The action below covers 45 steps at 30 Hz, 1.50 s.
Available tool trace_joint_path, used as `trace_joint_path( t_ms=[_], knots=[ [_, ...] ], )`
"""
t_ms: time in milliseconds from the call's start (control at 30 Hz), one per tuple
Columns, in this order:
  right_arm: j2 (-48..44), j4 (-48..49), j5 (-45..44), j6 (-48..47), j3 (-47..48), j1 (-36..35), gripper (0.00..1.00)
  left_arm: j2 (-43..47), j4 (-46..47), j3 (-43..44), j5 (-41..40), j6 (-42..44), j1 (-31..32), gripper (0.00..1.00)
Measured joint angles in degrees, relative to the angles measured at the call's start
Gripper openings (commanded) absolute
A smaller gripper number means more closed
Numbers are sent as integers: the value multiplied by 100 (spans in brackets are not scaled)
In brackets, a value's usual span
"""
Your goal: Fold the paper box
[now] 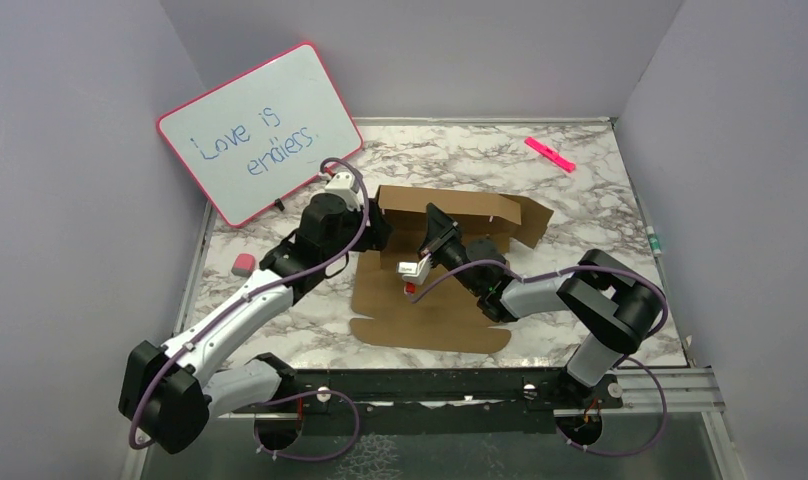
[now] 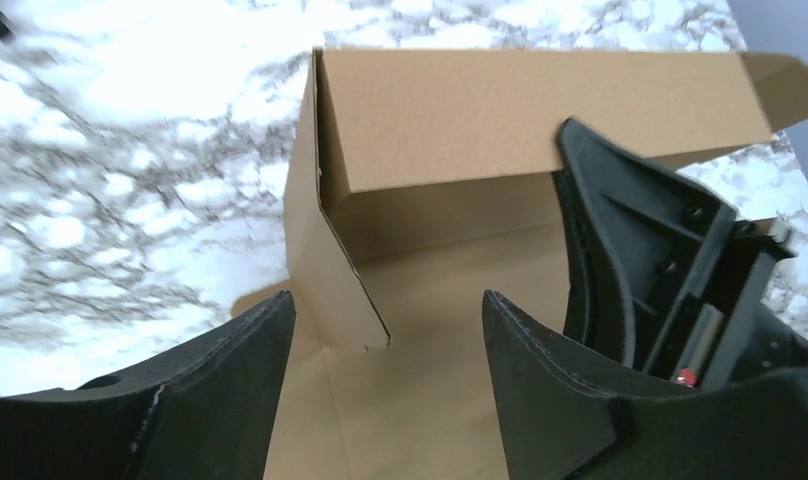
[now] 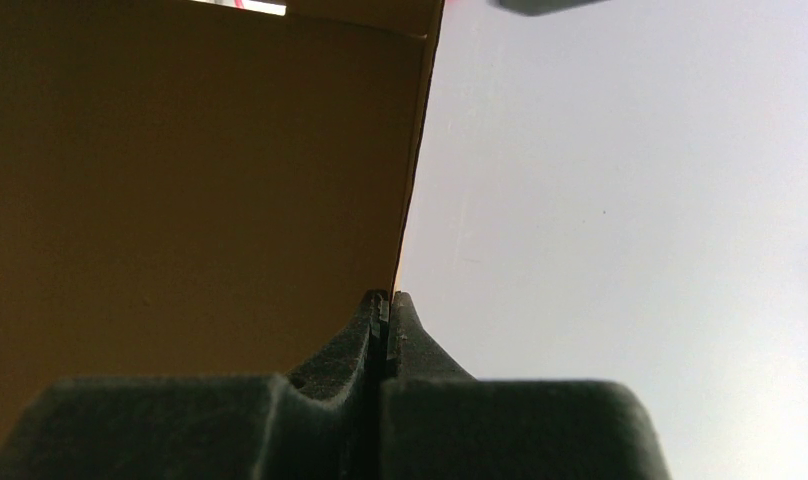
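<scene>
Right wrist: paper box (image 3: 180,180) edge meets closed right pincer (image 3: 388,300).

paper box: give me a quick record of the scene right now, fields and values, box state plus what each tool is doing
paper box: brown cardboard, partly folded; back wall and one side flap raised, front panel flat on the table
left tool: open, raised side flap just ahead between its fingers
right tool: shut, edge of a raised panel seems pinched at its tips
other items: whiteboard far left, pink marker far right, small pink object left of the box
task status: box not yet closed
</scene>
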State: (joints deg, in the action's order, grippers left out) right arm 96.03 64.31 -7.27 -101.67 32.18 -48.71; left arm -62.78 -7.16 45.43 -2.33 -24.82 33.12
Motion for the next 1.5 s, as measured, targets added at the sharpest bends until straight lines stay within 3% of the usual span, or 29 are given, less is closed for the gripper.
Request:
trace_joint_path(
  t_ms=[233,367,567,800,1167,1500],
  knots=[
    [0,-2,-4,7,0,0,1,481,-470,503,-396,909,-142,77],
    [-2,-4,-9,9,0,0,1,638,-577,546,-339,1482,-581,81],
    [-24,-28,-13,44,0,0,1,393,-577,479,232,2175,-1576,85],
    [-76,-72,-11,133,7,0,1,-372,-221,214,951,2675,-1628,85],
    [-184,-293,-9,413,87,0,1,-1147,734,-44,1777,2938,-1631,85],
    [-186,-323,-9,463,109,0,1,-1502,1574,-271,2203,2557,-1657,84]
  ],
)
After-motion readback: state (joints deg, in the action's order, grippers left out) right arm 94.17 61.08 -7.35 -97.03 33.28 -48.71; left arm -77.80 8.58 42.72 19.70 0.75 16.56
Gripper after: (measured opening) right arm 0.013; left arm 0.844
